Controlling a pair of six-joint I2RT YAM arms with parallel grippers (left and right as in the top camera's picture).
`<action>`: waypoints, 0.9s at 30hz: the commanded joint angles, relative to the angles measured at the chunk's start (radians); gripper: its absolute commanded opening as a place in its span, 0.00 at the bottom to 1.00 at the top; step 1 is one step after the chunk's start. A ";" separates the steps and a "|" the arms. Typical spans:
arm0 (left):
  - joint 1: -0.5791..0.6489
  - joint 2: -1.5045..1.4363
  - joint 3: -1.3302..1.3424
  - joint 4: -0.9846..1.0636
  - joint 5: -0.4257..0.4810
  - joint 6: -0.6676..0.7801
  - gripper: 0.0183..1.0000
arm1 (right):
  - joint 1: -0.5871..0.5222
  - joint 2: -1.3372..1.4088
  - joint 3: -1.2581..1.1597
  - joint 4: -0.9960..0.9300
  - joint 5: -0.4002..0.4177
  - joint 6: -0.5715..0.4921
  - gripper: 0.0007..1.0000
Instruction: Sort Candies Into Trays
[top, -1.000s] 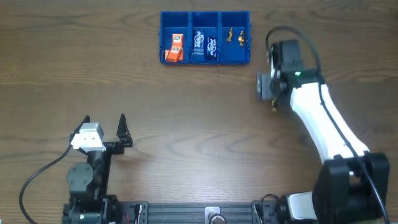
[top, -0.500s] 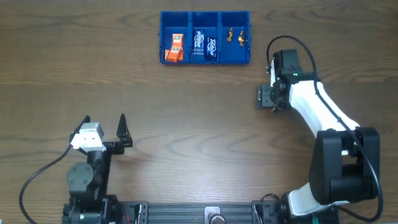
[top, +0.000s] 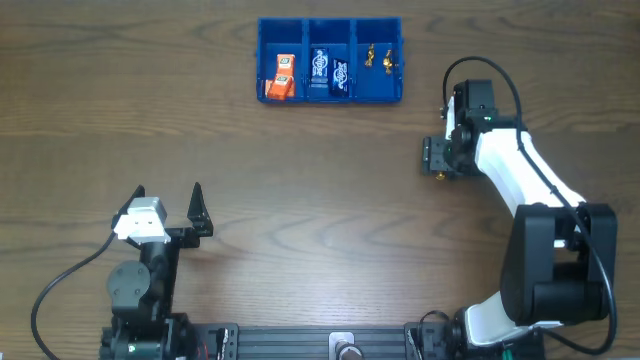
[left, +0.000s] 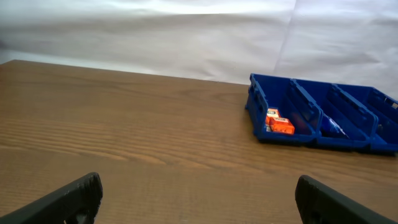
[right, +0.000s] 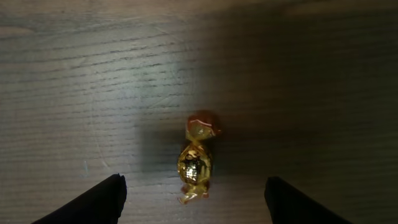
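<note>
While the right gripper (right: 196, 203) hangs over the wooden table (top: 300, 200) with its jaws spread wide and nothing between them gripped, a gold-wrapped candy (right: 198, 159) lies flat on the wood beneath, midway between the two fingers (right: 93, 200) and touching neither. The candy's long axis runs crosswise to the line joining the fingertips, so its long sides face the fingers; one twisted end of the wrapper fans out broad and the other tapers to a small tail. From above, this gripper (top: 440, 158) sits to the right of the blue tray (top: 330, 21) and nearer the arm bases, apart from it. The tray's three bins hold orange candies (top: 281, 78) on the left, blue-wrapped candies (top: 330, 70) in the middle and gold candies (top: 378, 60) on the right. Bare wood surrounds the loose candy on all sides. The left gripper (top: 168, 195) stands low at the left, jaws wide apart and holding nothing, well away from the tray.
</note>
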 joint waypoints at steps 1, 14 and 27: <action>0.002 -0.005 -0.015 -0.043 0.010 0.003 1.00 | -0.003 0.042 -0.010 0.011 -0.004 -0.004 0.74; 0.002 -0.005 -0.015 -0.043 0.010 0.003 1.00 | 0.009 0.066 -0.010 0.024 0.015 -0.006 0.71; 0.002 -0.005 -0.015 -0.043 0.010 0.003 1.00 | 0.009 0.077 -0.010 0.032 0.030 -0.006 0.66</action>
